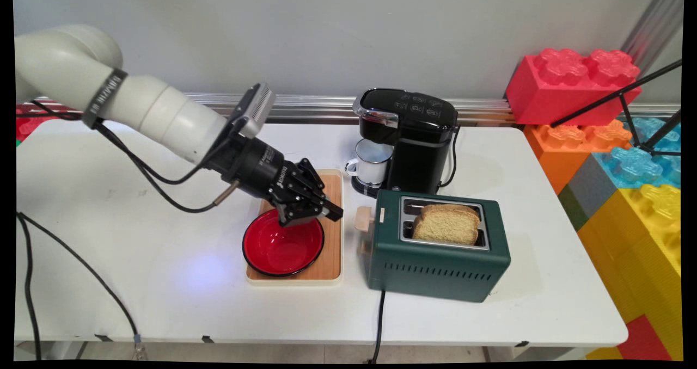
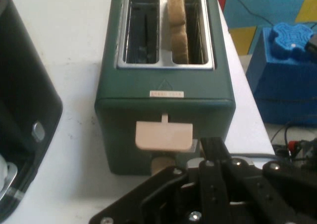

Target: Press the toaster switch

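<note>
Hanging in the air, my pincer (image 1: 329, 212) is just beside the pale lever (image 1: 363, 218) on the end of the green toaster (image 1: 435, 265). It is close to the lever, but I cannot see it touching. My pincer is closed. It holds nothing that I can see.

In the hand view the lever is right in front of me, in the middle of the toaster's end wall. One slice of bread (image 1: 446, 225) stands in one of the toaster's two slots and sticks out of the top. The other slot looks empty. A black cord (image 1: 378, 320) runs from the toaster over the table's near edge.

Under my pincer is a red bowl (image 1: 283, 246) with nothing in it. It sits on a wooden board (image 1: 332, 260) just to the side of the toaster.

Behind the toaster stands a black coffee machine (image 1: 414, 135) with a white mug (image 1: 373, 162) under its spout.

All of this is on the white table (image 1: 163, 282). Big toy blocks (image 1: 572, 86) in red, orange, blue and yellow are piled up past the table's far end
</note>
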`<state>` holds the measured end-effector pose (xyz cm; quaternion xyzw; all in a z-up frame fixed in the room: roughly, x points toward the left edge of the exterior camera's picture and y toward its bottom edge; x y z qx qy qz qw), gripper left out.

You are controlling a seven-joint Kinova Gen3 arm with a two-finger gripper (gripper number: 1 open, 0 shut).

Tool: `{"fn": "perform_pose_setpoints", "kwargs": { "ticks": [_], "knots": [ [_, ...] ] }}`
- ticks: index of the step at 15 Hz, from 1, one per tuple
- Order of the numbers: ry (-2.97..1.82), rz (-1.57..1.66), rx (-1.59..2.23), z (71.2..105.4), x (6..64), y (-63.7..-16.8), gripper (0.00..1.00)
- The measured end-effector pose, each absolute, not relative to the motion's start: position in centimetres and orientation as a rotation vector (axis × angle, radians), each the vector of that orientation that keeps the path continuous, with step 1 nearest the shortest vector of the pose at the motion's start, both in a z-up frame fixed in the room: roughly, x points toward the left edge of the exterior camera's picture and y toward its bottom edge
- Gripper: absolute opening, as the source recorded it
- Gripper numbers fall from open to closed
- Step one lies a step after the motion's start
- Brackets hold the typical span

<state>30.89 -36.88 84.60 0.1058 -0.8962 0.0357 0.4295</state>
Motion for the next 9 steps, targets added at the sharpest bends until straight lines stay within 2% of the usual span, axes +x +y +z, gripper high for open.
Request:
{"fn": "perform_pose_setpoints", "kwargs": {
  "ticks": [9],
  "knots": [
    [-2.176,0.098,0.257,81.1,29.1,-39.3,0.0]
  ]
}}
